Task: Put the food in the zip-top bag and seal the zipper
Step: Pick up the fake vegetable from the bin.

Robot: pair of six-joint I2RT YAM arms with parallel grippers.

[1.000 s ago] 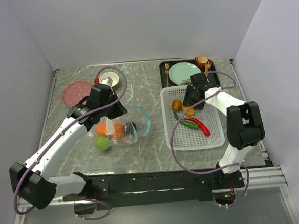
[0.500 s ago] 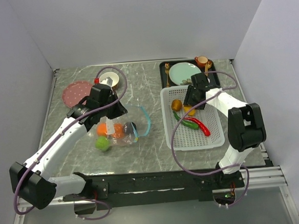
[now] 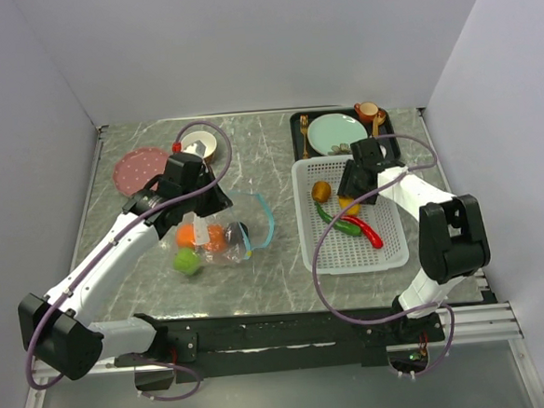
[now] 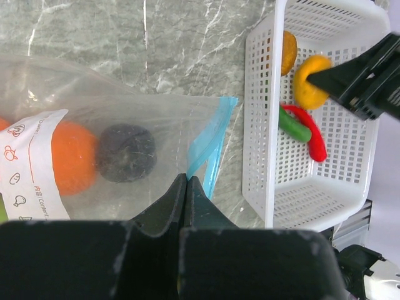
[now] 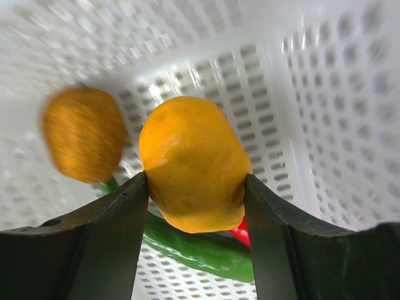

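White label (image 4: 31,165) on the zip-top bag (image 4: 156,119), its orange print illegible.

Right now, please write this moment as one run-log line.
left gripper: shut on bag edge | right gripper: shut on yellow fruit in basket | in bag: oranges, apple, dark fruit | zipper: open

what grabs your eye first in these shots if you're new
The right gripper clamps a yellow fruit inside the white basket, next to a green pepper and red chili. The left gripper pinches the clear bag at its blue strip, an orange and a dark fruit inside.
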